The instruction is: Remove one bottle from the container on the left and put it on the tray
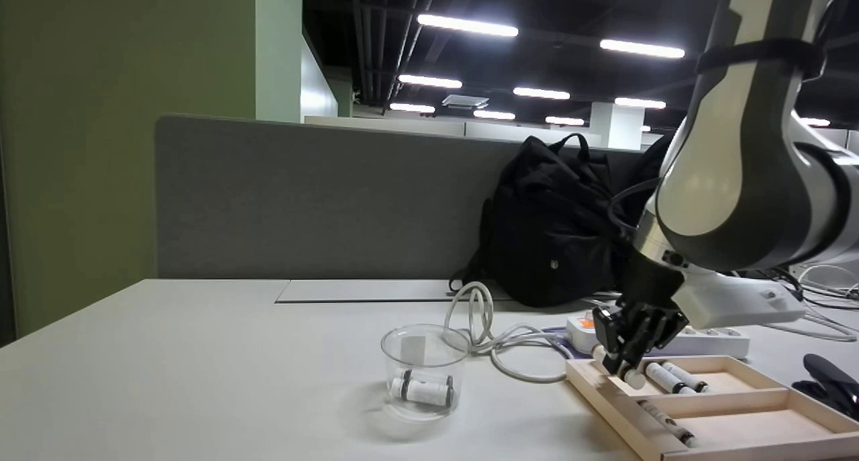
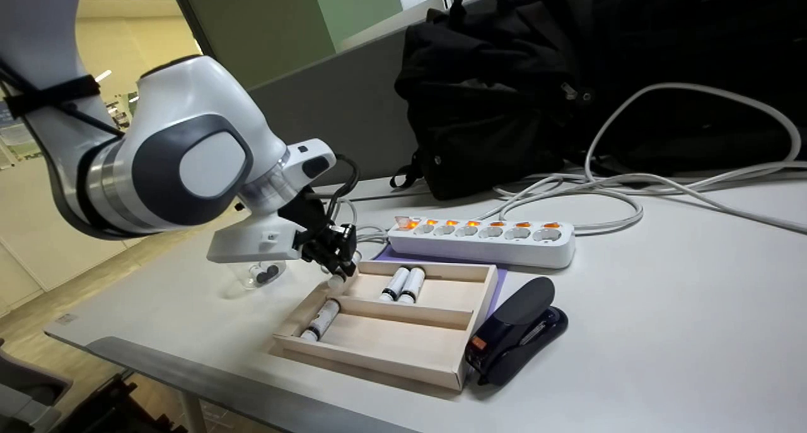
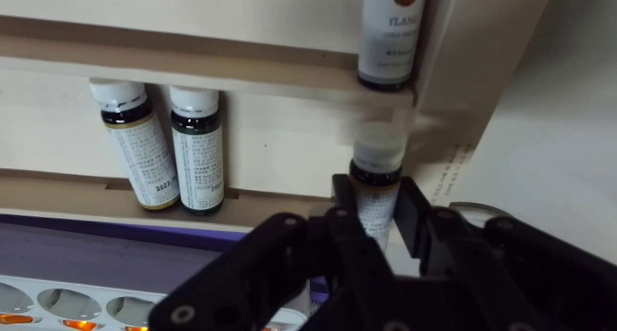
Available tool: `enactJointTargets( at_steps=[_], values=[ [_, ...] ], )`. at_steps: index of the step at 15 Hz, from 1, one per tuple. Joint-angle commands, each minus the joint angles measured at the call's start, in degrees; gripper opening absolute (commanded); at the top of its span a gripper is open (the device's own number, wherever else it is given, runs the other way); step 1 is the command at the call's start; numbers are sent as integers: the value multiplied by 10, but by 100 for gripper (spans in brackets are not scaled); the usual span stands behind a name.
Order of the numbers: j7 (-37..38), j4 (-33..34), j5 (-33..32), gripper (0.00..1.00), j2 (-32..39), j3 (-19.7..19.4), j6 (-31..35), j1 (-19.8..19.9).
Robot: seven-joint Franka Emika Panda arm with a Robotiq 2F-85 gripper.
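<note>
My gripper (image 1: pixel 621 367) is shut on a small white-labelled bottle (image 3: pixel 377 196) with a white cap, also in view in an exterior view (image 2: pixel 336 282). The bottle is tilted, its cap over the corner of the rear compartment of the light wooden tray (image 2: pixel 391 360); I cannot tell if it touches the tray. Two bottles (image 2: pixel 395 283) (image 2: pixel 413 285) lie side by side in that compartment. Another bottle (image 2: pixel 323 318) lies in the front compartment against the side wall. The container (image 1: pixel 396 364), a clear plastic cup, stands apart from the tray with bottles (image 1: pixel 426 392) lying in it.
A white power strip (image 2: pixel 482 247) lies behind the tray, near a purple sheet (image 3: pixel 96 254). A black stapler (image 2: pixel 520 329) is beside the tray. White cables (image 1: pixel 530 364) lie between cup and tray. A black backpack (image 1: pixel 550 233) leans on the grey partition (image 1: pixel 322 199).
</note>
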State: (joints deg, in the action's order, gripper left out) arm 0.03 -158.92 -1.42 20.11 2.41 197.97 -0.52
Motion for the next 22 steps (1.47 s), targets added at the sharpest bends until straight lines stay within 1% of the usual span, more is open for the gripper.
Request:
enactJointTargets(
  at_steps=[1,16,17,18,19,22],
  values=[
    [6,0,8,7,-4,-4,-2,2],
    [11,6,5,7,14,-3,-3,24],
    [12,5,4,37,15,-2,-3,26],
    [13,5,3,53,14,-1,-3,28],
    [15,4,1,58,14,1,-3,32],
    [18,-2,-2,79,-2,4,-2,42]
  ],
)
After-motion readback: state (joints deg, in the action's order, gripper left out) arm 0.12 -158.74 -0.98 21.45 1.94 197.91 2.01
